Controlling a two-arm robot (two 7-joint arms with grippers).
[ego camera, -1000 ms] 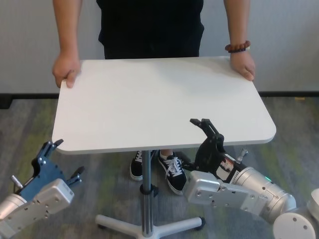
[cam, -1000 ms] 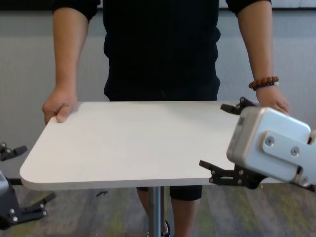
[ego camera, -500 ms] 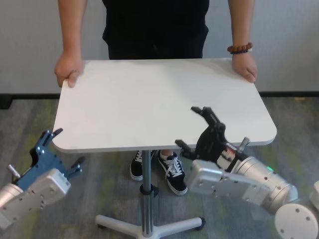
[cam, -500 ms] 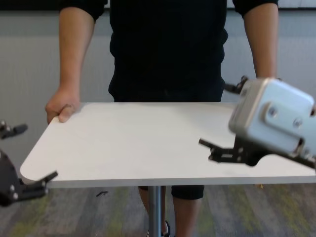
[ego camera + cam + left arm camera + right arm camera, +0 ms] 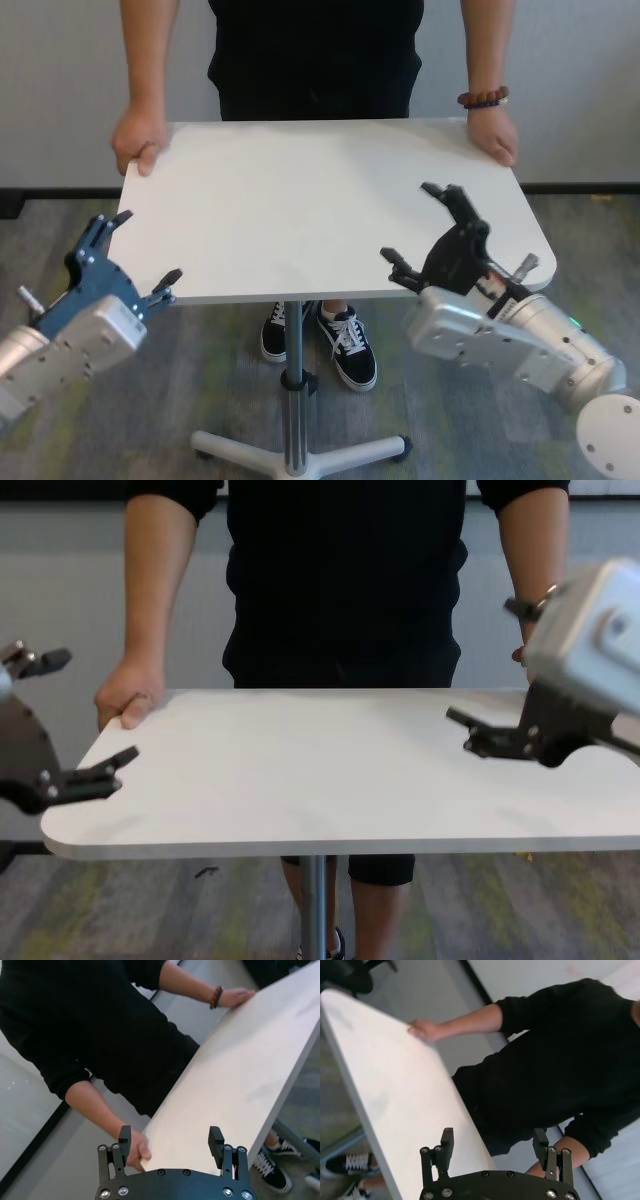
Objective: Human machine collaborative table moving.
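Note:
The white table (image 5: 300,200) stands on a slim pole (image 5: 293,370). The human (image 5: 315,50), in a black shirt, holds its far corners with both hands and wears a bead bracelet (image 5: 483,98). My left gripper (image 5: 145,248) is open at the near left corner. In the left wrist view (image 5: 170,1140) the tabletop (image 5: 235,1065) runs out from between its fingers. My right gripper (image 5: 412,222) is open over the near right part of the top, also in the chest view (image 5: 483,662). In the right wrist view (image 5: 493,1136) the tabletop (image 5: 395,1095) lies ahead. I cannot tell whether either gripper touches the table.
The table's star base (image 5: 300,455) sits on grey-green carpet. The human's black sneakers (image 5: 345,345) stand under the top, by the pole. A pale wall with a dark skirting (image 5: 580,187) is behind. A white round robot part (image 5: 610,450) is at the bottom right.
Both grippers have risen from below the near edge to tabletop level. The left has moved in to the near left corner, the right up and to the right. Both stay open.

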